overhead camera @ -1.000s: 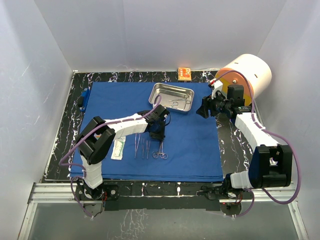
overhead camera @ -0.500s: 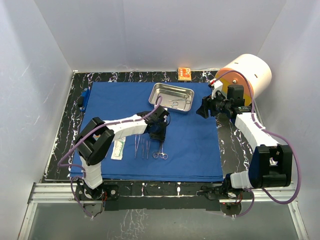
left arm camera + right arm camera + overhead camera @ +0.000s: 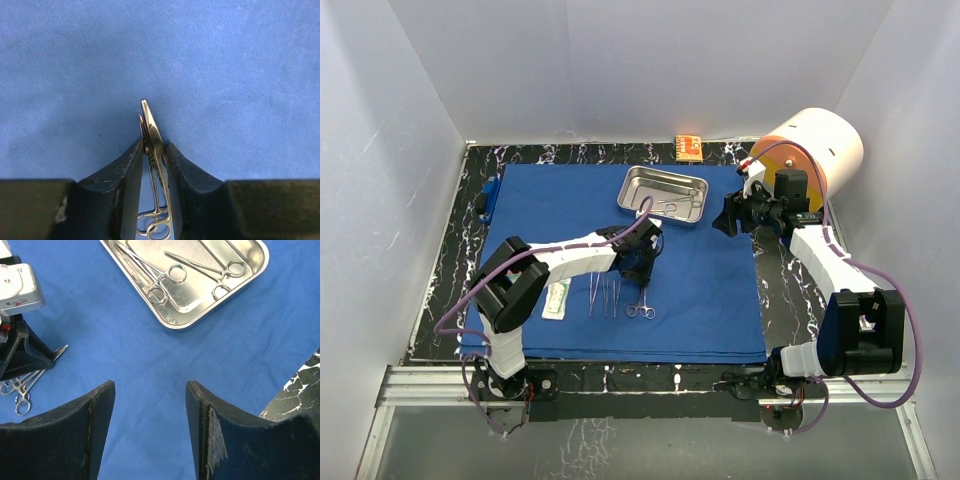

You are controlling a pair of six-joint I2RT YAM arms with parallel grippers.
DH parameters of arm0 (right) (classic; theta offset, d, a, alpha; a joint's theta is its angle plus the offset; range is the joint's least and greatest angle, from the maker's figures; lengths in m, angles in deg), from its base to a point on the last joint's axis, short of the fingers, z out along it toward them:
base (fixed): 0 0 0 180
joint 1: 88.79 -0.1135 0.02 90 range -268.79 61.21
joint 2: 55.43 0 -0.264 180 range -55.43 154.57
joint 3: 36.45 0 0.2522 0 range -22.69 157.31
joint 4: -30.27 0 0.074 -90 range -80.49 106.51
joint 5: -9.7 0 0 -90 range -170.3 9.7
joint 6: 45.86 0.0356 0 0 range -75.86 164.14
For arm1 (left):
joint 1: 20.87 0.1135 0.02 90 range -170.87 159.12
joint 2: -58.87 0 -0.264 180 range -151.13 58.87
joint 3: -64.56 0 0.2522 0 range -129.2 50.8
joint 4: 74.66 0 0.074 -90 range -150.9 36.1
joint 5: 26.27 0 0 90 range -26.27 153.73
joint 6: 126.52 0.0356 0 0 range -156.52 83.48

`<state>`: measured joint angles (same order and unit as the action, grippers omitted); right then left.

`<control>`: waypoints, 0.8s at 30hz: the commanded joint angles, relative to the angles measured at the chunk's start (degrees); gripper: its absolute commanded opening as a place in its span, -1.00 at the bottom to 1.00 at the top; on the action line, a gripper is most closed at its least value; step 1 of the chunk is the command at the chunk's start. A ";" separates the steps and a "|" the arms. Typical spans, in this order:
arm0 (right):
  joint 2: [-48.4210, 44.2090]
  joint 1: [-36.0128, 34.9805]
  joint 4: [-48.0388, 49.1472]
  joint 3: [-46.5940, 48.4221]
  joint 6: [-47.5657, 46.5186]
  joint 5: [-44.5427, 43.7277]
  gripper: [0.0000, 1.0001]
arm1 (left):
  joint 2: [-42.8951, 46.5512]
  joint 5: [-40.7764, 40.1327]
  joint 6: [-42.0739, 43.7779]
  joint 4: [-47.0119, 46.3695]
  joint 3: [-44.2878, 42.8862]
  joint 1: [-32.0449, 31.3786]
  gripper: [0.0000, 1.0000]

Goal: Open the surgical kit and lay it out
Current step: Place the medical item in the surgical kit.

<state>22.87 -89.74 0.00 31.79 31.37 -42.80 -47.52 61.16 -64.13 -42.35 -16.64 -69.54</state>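
The blue cloth wrap (image 3: pixel 700 290) lies spread flat on the table. On its far part stands the steel tray (image 3: pixel 632 190) with two clamps (image 3: pixel 165 277) inside. Forceps (image 3: pixel 603 292), a ring-handled clamp (image 3: pixel 640 309) and a clear packet (image 3: pixel 557 298) lie in a row near the front. My left gripper (image 3: pixel 642 262) is down at that clamp. In the left wrist view the clamp (image 3: pixel 152 132) lies between the fingers, with cloth showing on its left side. The jaws stand narrowly open. My right gripper (image 3: pixel 150 390) is open and empty over the cloth's right edge.
A big white-and-orange cylinder (image 3: pixel 815 150) lies at the back right, behind the right arm. A small orange box (image 3: pixel 689 148) sits against the back wall. Black marbled table (image 3: pixel 785 290) shows right of the cloth. White walls close in three sides.
My left gripper's jaws have parted a little and the wrist has shifted slightly right and away from the row. The clamp stays on the cloth. The right arm has not moved.
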 commanded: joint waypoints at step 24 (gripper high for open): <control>-0.29 0.34 -0.10 0.80 -0.50 1.70 0.13 | 2.10 0.22 1.37 5.92 0.80 -1.25 -0.58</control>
<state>22.89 -89.74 -1.44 31.79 31.13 -42.34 -47.32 60.09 -62.69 -41.90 -16.60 -69.95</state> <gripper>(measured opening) 0.565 0.211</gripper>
